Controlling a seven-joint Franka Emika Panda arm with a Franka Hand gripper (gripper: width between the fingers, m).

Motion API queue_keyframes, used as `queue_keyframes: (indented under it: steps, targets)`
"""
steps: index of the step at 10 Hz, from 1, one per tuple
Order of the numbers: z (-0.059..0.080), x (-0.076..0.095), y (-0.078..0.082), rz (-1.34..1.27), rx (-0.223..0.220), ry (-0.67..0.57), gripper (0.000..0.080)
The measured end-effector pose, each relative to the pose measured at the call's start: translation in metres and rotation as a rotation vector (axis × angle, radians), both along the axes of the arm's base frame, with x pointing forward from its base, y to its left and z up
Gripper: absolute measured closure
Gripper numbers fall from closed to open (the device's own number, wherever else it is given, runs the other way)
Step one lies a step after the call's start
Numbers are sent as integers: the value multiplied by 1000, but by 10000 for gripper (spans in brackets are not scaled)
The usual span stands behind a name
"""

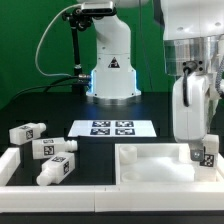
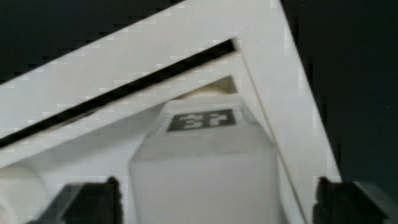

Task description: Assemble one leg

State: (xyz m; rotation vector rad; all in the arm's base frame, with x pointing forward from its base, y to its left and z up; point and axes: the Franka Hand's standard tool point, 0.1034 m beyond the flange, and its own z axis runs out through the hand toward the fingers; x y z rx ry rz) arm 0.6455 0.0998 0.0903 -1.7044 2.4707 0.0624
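Fingers [image 2: 84, 203] of the gripper [image 1: 203, 150] open with a small white stubby plastic tagged leg [image 2: 201, 160] between them, upright above the large flat white raised-rim panel [image 1: 150, 162], likely letting it go

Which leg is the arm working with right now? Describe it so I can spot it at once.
Find the large white square panel at the exterior view's right, in front of the robot base. At its right corner the gripper reaches down to one tagged white leg. Unlike the three loose legs lying at the exterior view's left, this one sits at the panel, under the arm.
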Motion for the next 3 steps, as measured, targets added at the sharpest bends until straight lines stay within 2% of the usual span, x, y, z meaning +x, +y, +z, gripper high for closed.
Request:
queue_keyframes:
  steps: [1, 2, 3]
  targets:
    - [20, 4, 3, 15, 11, -28, 180]
    - [27, 6, 3, 18, 14, -39, 159]
    - [24, 5, 3, 19, 12, -35, 151]
